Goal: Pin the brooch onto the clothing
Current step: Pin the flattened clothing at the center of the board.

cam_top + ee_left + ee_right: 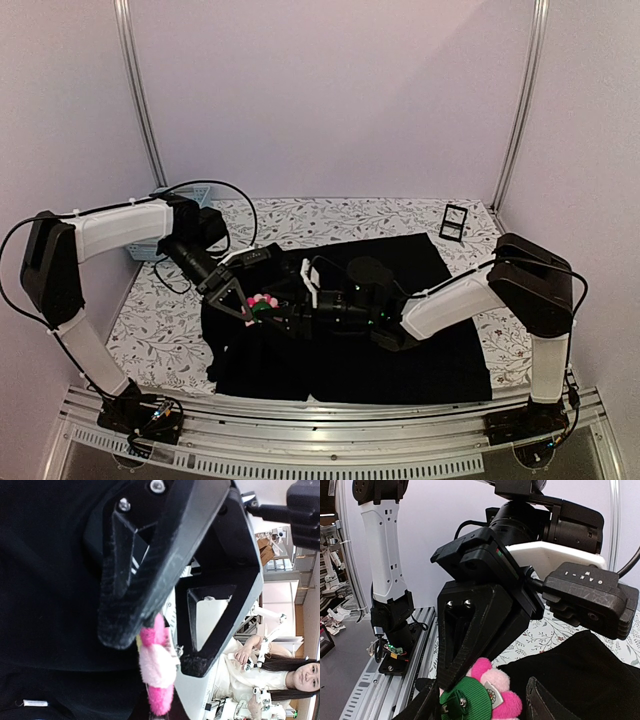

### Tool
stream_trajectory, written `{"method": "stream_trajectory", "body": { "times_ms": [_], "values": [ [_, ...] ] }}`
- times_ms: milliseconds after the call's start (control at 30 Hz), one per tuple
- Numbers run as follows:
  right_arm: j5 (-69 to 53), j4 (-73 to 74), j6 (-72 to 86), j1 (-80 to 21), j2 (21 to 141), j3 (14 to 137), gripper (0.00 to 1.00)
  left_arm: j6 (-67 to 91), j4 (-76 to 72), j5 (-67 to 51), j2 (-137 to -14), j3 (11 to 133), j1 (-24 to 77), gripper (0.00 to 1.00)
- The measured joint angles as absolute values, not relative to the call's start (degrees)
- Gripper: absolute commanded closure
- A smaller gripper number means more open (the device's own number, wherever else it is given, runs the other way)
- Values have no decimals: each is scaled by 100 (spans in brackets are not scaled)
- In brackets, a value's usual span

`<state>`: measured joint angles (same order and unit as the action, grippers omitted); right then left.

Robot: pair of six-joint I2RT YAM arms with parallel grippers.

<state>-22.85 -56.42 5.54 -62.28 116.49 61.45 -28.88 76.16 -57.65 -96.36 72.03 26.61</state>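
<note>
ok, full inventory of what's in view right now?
brooch: one, pink petals, green back, over the shirt between the two arms' tips
shirt: one, black, spread on the table
small stand: one, black, far right corner
tablecloth: one, white floral, under the shirt
base rail: one, silver, near edge
person: one, pale top, background of the left wrist view
left arm: one, white and black, jaws shut on the brooch
right arm: one, white and black, jaws beside the brooch, state unclear
</note>
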Motion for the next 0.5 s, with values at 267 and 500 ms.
{"method": "stream_trajectory", "body": {
  "times_ms": [267,500],
  "values": [
    [-2338,-5618,620,-6226,11655,6156,47,-2919,7616,-5778,-9636,7210,2683,100],
    [-2526,-5614,792,-6189,11723,6228,60,-3033,7609,-5776,-9636,7234,2683,100]
  ]
}}
